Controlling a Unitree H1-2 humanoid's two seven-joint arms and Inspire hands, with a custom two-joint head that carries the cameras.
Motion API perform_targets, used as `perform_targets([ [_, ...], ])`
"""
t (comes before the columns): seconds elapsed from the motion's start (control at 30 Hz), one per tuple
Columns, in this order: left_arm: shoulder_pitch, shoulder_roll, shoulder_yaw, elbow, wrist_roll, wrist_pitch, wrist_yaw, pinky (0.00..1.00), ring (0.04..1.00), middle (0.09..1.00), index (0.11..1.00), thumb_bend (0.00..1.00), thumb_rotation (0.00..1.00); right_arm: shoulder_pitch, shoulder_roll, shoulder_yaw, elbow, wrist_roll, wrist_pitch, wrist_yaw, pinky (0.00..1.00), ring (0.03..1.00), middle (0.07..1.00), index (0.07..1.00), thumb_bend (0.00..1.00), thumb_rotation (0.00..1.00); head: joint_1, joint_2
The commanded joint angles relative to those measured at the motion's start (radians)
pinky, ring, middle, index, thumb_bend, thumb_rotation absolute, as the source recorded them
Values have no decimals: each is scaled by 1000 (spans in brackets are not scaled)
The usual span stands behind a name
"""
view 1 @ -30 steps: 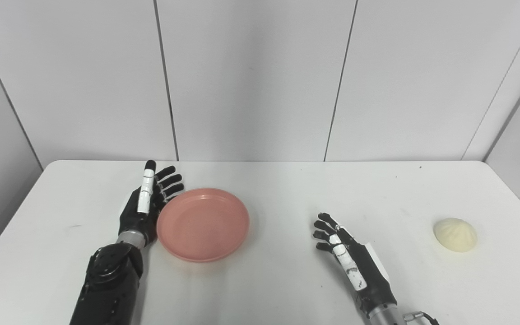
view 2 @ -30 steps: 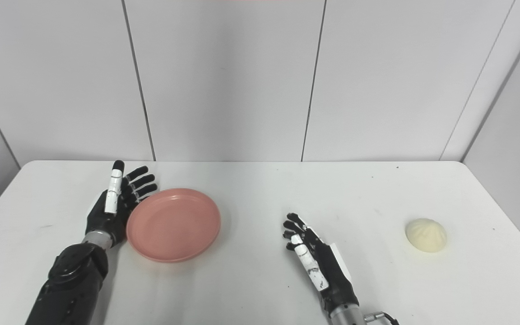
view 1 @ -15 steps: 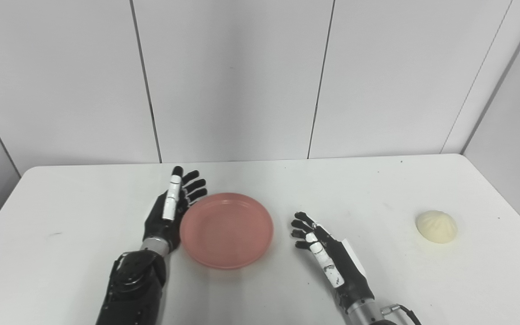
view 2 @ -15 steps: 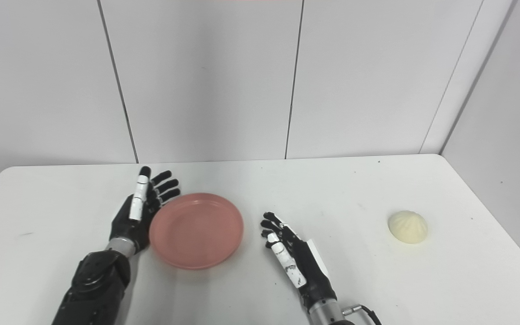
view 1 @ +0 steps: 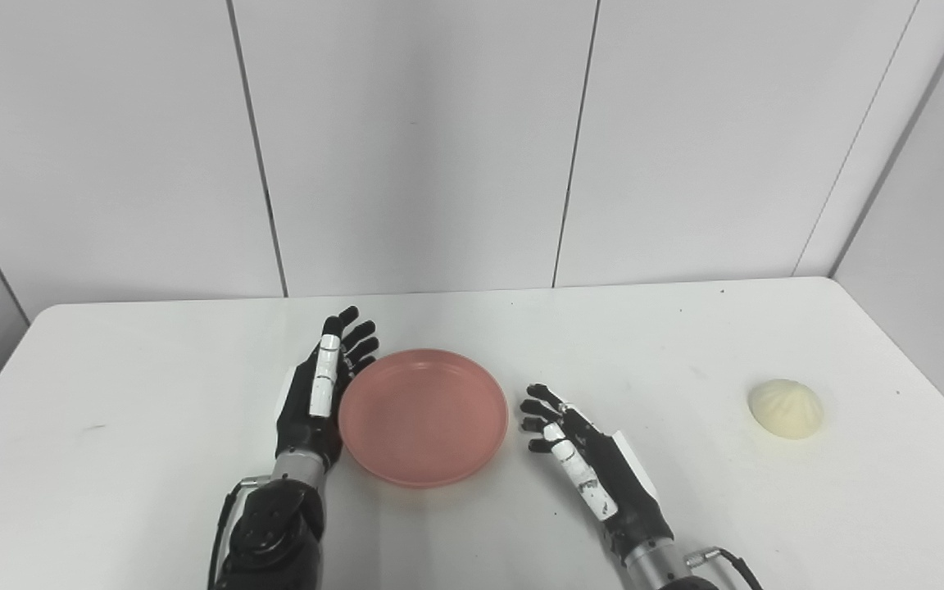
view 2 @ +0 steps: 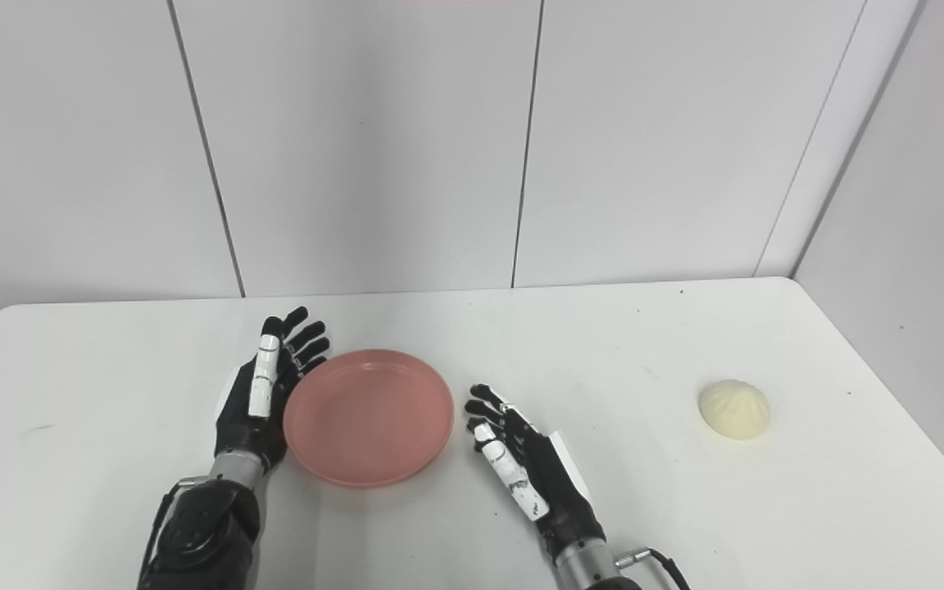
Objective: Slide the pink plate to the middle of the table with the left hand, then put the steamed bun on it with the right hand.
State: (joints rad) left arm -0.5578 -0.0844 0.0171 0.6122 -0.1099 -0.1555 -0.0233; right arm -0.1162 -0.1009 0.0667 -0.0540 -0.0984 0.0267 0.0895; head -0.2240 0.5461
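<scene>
A pink plate [view 1: 423, 416] lies empty on the white table [view 1: 111, 459], a little left of its middle. My left hand [view 1: 320, 393] stands open on edge against the plate's left rim, fingers pointing away from me. To the right of the plate my right hand [view 1: 587, 467] rests open, fingers apart, a short gap from the rim and holding nothing. The steamed bun [view 1: 785, 408], pale yellow and pleated, sits by itself far to the right, near the table's right edge.
White wall panels [view 1: 439, 139] rise behind the table's far edge. Bare table surface lies between my right hand and the bun [view 2: 734, 408].
The camera has panned, shifting the whole picture. My left hand has pushed the plate to the right across the table. The gap between the plate and my right hand has narrowed. The bun stays put.
</scene>
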Motion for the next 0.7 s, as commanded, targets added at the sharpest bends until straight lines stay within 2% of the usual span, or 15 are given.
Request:
perform_targets([
  [0.0, -29, -4, -13, 0, 17, -40, -9, 859, 861, 868, 887, 727, 936, -16, -5, -2, -1, -5, -34, -6, 749, 807, 837, 864, 682, 941, 1, 1],
  [0.2, -38, 8, -13, 41, 28, -71, -14, 859, 852, 851, 870, 709, 945, -20, -9, -3, 21, -33, -57, -26, 740, 809, 850, 871, 706, 947, 1, -12],
  [0.37, -36, 13, -9, 47, 22, -76, -25, 863, 853, 853, 869, 697, 938, -18, 5, -25, 37, -107, -115, -114, 753, 824, 871, 871, 771, 952, 5, -21],
  [0.5, -28, 14, -7, 36, 20, -62, -30, 871, 864, 860, 868, 696, 931, -20, 7, -53, -6, -138, -137, -165, 770, 849, 904, 916, 783, 956, 7, -21],
  [0.67, -23, 18, -12, 29, 26, -58, -35, 865, 864, 863, 878, 700, 936, -48, -17, -83, -50, -176, -148, -200, 718, 819, 890, 902, 806, 945, -7, -22],
])
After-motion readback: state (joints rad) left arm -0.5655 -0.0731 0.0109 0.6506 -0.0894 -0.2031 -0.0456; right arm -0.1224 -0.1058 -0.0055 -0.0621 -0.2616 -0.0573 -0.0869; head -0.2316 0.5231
